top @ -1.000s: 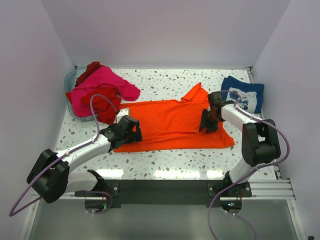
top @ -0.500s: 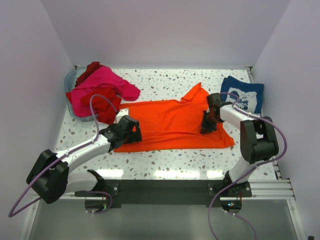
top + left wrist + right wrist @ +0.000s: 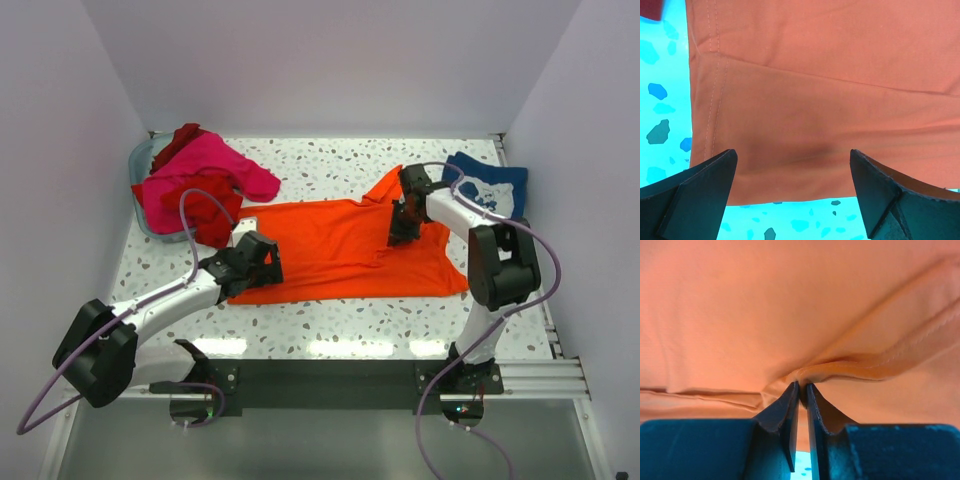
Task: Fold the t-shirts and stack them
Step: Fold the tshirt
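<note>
right gripper (image 3: 802, 386) pinching a thin fold of the orange t-shirt (image 3: 330, 250) | left gripper (image 3: 792, 156) wide, holding nothing | risk: thin pinch slips, or unpinned hem drags along

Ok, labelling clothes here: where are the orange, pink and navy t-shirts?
orange t-shirt (image 3: 330, 250), top view, middle of body.
pink t-shirt (image 3: 205, 160), top view, upper middle.
navy t-shirt (image 3: 510, 180), top view, right-hand blue part.
</note>
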